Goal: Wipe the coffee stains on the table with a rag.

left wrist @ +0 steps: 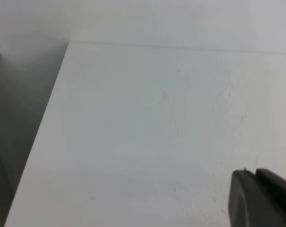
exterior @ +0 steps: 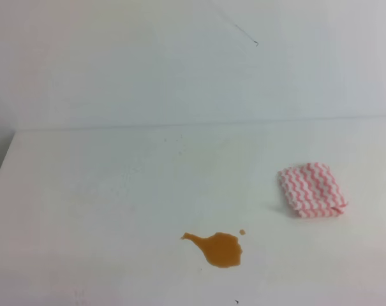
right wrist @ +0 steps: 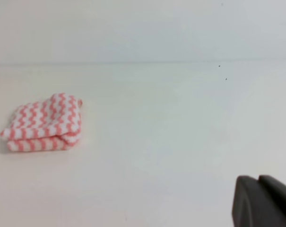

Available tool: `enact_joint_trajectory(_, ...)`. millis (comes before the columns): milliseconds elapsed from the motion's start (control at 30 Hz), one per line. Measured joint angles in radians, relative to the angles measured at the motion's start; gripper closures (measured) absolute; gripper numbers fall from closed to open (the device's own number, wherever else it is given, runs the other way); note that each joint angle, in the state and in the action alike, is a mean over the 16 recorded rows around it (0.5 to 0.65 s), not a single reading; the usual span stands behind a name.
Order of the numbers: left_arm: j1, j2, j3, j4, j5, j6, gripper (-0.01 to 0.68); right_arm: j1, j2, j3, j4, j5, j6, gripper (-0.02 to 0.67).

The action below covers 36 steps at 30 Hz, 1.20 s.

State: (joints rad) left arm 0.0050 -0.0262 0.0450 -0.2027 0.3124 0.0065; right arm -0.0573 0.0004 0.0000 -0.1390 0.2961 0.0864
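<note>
Orange-brown coffee stains (exterior: 222, 248) near front centre of white table (exterior: 103, 191) in exterior high view: one rounded puddle, thin tail running off to upper left, one tiny droplet just off upper right edge. Pink-red and white zigzag rag (exterior: 311, 189) folded into a small square, lying flat to the right of and a bit farther back than the puddle, well apart, not touching it. Rag dry-looking, layers stacked, one corner sticking out at lower right. Pale wall (exterior: 180, 64) behind the far table edge, thin dark mark on it near top. Tiny dark speck on table at bottom edge below puddle.

Right wrist view: rag (right wrist: 42, 123) at left, folded edge facing camera, top layer slightly humped. Dark tip of right gripper (right wrist: 263, 201) only at lower right corner, well apart from rag, holding nothing; apart or together, cannot tell.

Left wrist view: bare table (left wrist: 133, 142), left edge and far edge visible, few faint specks. Dark tip of left gripper (left wrist: 261, 198) at lower right corner, clear of everything; apart or together, cannot tell.

Neither gripper visible in exterior high view.
</note>
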Motion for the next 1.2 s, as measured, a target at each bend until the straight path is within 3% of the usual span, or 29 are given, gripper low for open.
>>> enact_joint_trajectory(1200, 0.000, 0.000, 0.000, 0.000, 0.000, 0.000, 0.672, 0.000, 0.000, 0.000, -0.001, 0.005, 0.000, 0.652)
